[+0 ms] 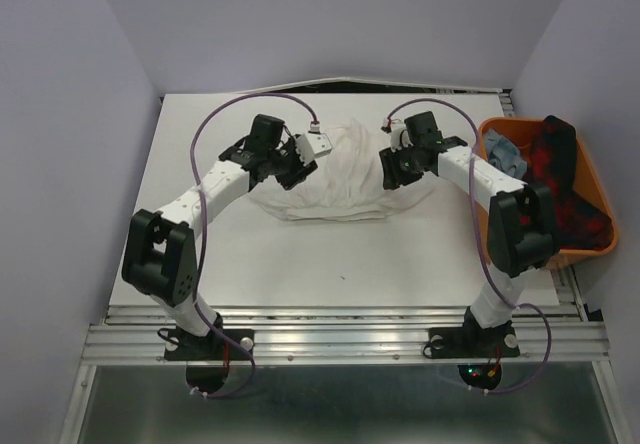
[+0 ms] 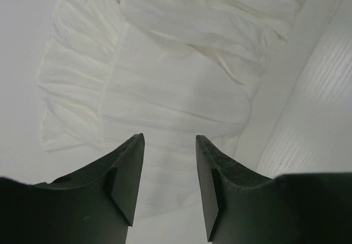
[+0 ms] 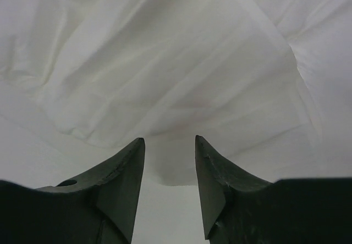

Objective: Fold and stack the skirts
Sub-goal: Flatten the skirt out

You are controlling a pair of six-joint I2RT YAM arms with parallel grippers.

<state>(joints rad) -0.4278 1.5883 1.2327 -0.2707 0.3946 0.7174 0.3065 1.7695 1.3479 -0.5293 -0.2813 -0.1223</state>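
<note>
Both half-open, empty | left claw [image 2: 169, 139], right claw [image 3: 169, 140] | seemingly just above white skirt [image 1: 345, 179]

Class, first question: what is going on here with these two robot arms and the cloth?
Two robot arms are bent over a white skirt lying crumpled on the table. The left gripper and right gripper hang at its two sides, jaws apart, gripping nothing. The plaid skirt and denim skirt lie bunched in the orange tub at the right, so no stack exists yet.
</note>
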